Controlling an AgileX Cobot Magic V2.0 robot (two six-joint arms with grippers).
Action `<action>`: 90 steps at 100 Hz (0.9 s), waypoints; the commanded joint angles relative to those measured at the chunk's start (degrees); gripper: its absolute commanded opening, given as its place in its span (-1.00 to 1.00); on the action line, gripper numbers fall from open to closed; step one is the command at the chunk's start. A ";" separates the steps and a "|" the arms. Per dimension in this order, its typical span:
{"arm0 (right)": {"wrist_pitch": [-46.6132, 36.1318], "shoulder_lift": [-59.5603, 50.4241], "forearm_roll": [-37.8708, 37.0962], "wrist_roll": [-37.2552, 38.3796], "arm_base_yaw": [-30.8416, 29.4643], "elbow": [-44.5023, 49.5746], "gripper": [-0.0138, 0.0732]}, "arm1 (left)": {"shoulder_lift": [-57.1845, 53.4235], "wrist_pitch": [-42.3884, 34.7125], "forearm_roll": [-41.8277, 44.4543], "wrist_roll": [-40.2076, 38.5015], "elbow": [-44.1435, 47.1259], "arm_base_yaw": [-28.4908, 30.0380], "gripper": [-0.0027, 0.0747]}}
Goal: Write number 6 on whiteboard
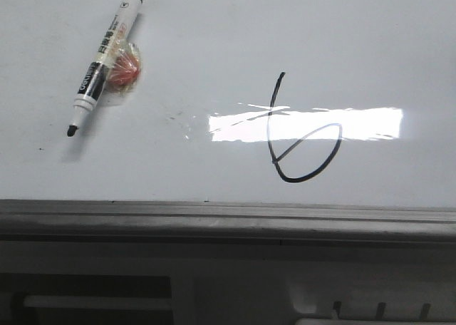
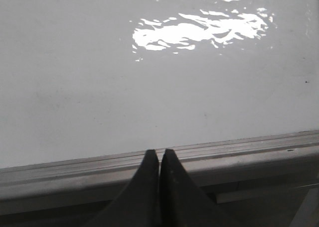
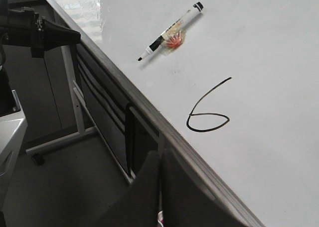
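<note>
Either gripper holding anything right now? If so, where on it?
Nothing is held. The left gripper and right gripper are both shut on nothing, off the whiteboard's edge. The uncapped marker lies loose on the board, apart from the number 6.

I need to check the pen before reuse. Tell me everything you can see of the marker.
The marker lies flat on the whiteboard, uncapped, its black tip toward the frame edge. Its barrel is white with a black printed label and a black rear end. A reddish, clear-wrapped lump clings to its middle. Neither gripper touches it; it lies left of the 6.
</note>
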 commanded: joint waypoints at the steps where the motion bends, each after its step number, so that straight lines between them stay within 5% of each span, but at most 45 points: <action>1: -3.90 0.66 -0.10 0.03 -0.46 -1.36 -0.81 | -1.62 -3.88 -0.10 -0.62 2.52 0.23 -0.98; 17: -1.99 0.78 -6.15 0.03 -0.58 0.99 -0.81 | -1.62 -3.88 -0.10 -0.62 2.52 0.23 -0.98; 27: -9.38 0.78 -11.71 3.49 -3.17 6.24 -0.81 | -1.62 -3.88 -0.10 -0.62 2.52 0.23 -0.98; 40: -23.99 0.78 -11.56 10.16 -14.48 15.17 -0.81 | -1.62 -3.88 -0.10 -0.62 2.52 0.23 -0.98; 62: -41.74 0.67 -8.32 10.17 -37.05 30.49 -0.81 | -1.62 -3.88 -0.10 -0.62 2.52 0.23 -0.98; 72: -37.91 -1.16 -6.07 11.32 -43.10 32.67 -0.81 | -1.62 -3.88 -0.10 -0.62 2.52 0.23 -0.98; 90: -25.31 -7.17 -3.63 11.56 -44.99 32.69 -0.81 | -1.62 -3.88 -0.10 -0.62 2.52 0.23 -0.98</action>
